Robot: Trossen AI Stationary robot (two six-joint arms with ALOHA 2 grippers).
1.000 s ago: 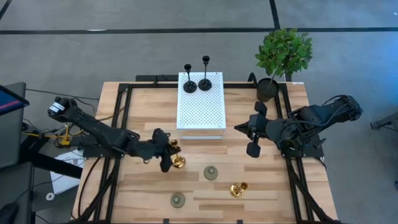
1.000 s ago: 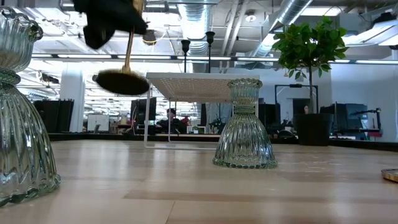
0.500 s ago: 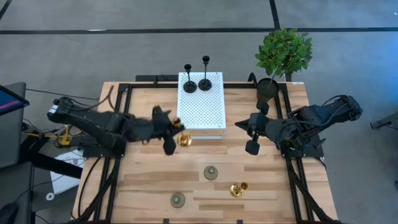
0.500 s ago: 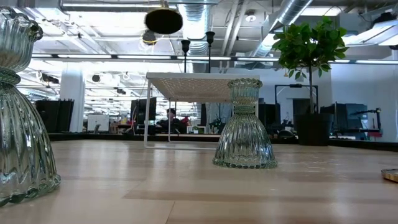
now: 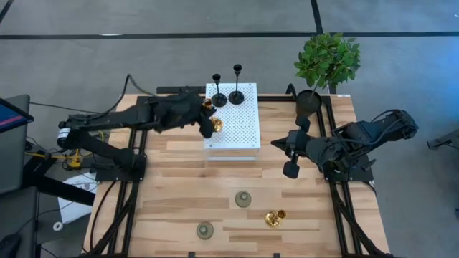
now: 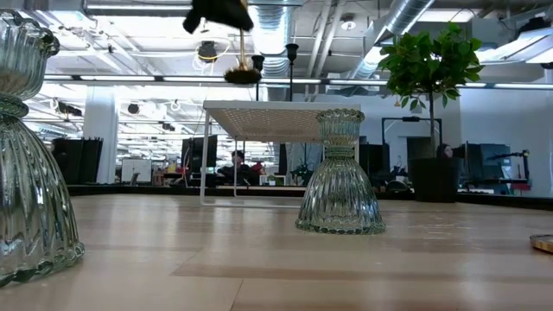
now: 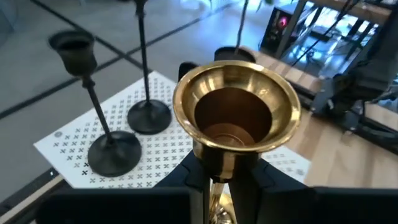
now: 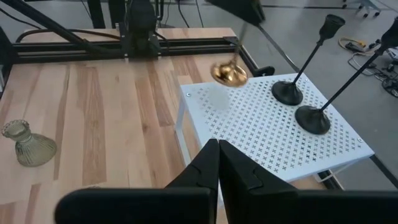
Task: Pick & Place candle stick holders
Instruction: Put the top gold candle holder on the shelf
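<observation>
White perforated stand (image 5: 232, 118): far edge blocked by 2 black candle stick holders (image 5: 226, 87); near 2/3 of top bare. Left gripper (image 5: 208, 123) with gold holder (image 5: 213, 125) hangs over its left edge. Right gripper (image 5: 290, 154) occupies table right of stand.

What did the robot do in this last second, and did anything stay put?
The left gripper, still shut on a gold holder, carried it up from the table to over the white stand. The right gripper and the other holders stayed put.
</observation>
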